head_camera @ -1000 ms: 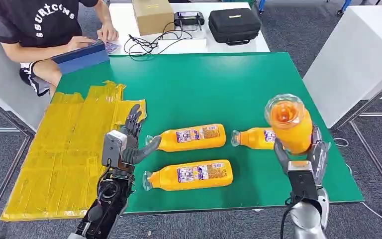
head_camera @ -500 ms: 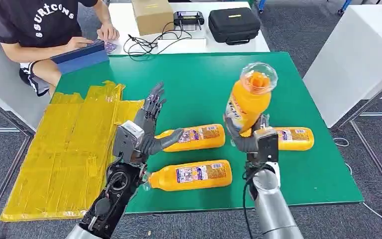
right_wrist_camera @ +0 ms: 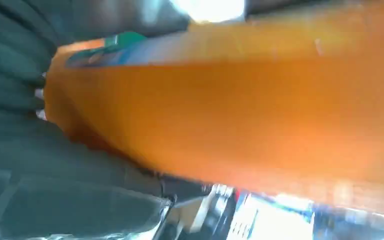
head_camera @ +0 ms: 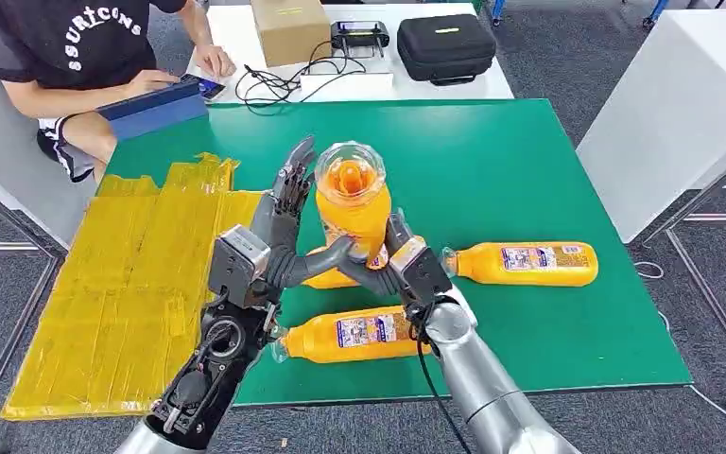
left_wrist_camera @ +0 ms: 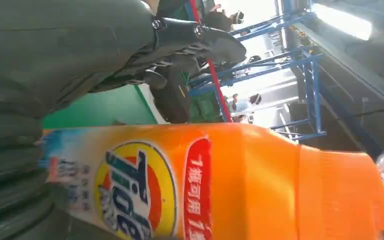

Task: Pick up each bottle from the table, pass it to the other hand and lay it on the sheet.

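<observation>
Bottle (head_camera: 352, 213) mid-handover: upright, cap end toward the head camera, above table (head_camera: 492, 161) centre, directly over the lying bottles. Right hand (head_camera: 399, 268) grips it low on the body from 5 o'clock. Left hand (head_camera: 279, 244) is at its 9 o'clock side, thumb across the lower front and touching or nearly so, upper fingers (head_camera: 293, 180) spread straight and not wrapped. So right holds; left reads as not yet closed.

Handling, my judgement: rigid plastic, full of orange liquid, so fairly heavy and bottom-loaded; glossy label (left_wrist_camera: 145, 192) likely slick. Best grip is mid-body around the label, not the clear cap (head_camera: 348, 168), which looks thin. Left should wrap fully before right lets go.

Three more bottles lie on the green top: one at 3 o'clock of the hands (head_camera: 520, 264), one at 6 o'clock (head_camera: 359, 333), one mostly behind the hands (head_camera: 314, 276).

Yellow sheet (head_camera: 123, 284) sits at 9 o'clock, reaching to the table's left edge, no bottles on it.

Hard to read: actual thumb contact of the left hand; the right hand's fingers behind the bottle; right wrist view is blurred orange; left wrist view is a close-up of the label, finger closure not resolvable. Person (head_camera: 66, 47) seated at 11 o'clock, uninvolved.
</observation>
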Controlling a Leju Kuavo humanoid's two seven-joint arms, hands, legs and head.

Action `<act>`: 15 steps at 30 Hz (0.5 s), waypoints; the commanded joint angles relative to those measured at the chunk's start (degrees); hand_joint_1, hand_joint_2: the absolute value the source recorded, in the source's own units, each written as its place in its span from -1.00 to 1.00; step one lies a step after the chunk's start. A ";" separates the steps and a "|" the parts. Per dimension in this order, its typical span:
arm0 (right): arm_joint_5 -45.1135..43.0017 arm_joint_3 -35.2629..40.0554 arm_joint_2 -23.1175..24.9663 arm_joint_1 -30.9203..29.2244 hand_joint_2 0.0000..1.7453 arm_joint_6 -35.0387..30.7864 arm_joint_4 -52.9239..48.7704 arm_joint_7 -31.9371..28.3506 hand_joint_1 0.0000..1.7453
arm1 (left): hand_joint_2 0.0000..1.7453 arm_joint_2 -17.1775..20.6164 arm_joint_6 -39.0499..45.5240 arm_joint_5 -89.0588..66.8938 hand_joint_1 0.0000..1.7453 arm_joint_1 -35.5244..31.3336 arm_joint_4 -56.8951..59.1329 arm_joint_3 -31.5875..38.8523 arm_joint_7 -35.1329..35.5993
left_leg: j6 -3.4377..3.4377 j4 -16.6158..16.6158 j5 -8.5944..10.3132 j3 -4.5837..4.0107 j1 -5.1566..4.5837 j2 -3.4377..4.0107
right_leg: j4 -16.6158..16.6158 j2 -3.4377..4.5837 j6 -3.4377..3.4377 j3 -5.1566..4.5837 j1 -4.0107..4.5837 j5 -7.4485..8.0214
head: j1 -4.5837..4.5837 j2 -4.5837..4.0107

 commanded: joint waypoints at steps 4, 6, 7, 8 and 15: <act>3.06 8.26 -1.60 -1.87 1.00 2.72 1.08 0.21 1.00 | 1.00 2.83 0.36 0.58 -1.00 -2.83 4.18 -0.05 -0.24 | -0.14 -0.02 -0.06 0.17 0.02 0.12 | -0.03 0.03 -0.03 0.15 0.03 -0.05 | 0.02 0.00; 3.61 9.27 -1.82 -1.27 1.00 3.16 -0.24 0.36 1.00 | 1.00 2.83 0.36 0.64 -1.00 -3.13 5.11 -0.16 -0.31 | -0.18 -0.02 -0.08 0.21 0.04 0.09 | -0.04 -0.02 -0.04 0.21 0.04 -0.07 | 0.04 0.00; 3.61 9.27 -1.82 -1.27 1.00 3.16 -0.24 0.36 1.00 | 1.00 2.83 0.36 0.64 -1.00 -3.13 5.11 -0.16 -0.31 | -0.11 -0.03 -0.03 0.11 0.01 0.05 | -0.04 -0.02 -0.02 0.10 0.01 -0.03 | 0.02 0.00; 4.07 10.05 -2.01 -0.76 1.00 3.18 -1.41 0.49 1.00 | 1.00 2.80 0.38 0.84 -1.00 -3.16 5.24 0.00 -0.32 | -0.20 -0.03 -0.10 0.27 0.03 0.12 | -0.05 -0.01 -0.04 0.26 0.03 -0.09 | 0.02 0.00; 3.73 10.61 -2.90 -0.18 1.00 2.26 -3.21 2.18 1.00 | 1.00 2.92 0.49 1.32 -1.00 -2.25 3.52 0.23 0.28 | -0.23 -0.02 -0.14 0.33 0.04 0.12 | -0.04 -0.03 -0.05 0.32 0.04 -0.14 | 0.02 -0.02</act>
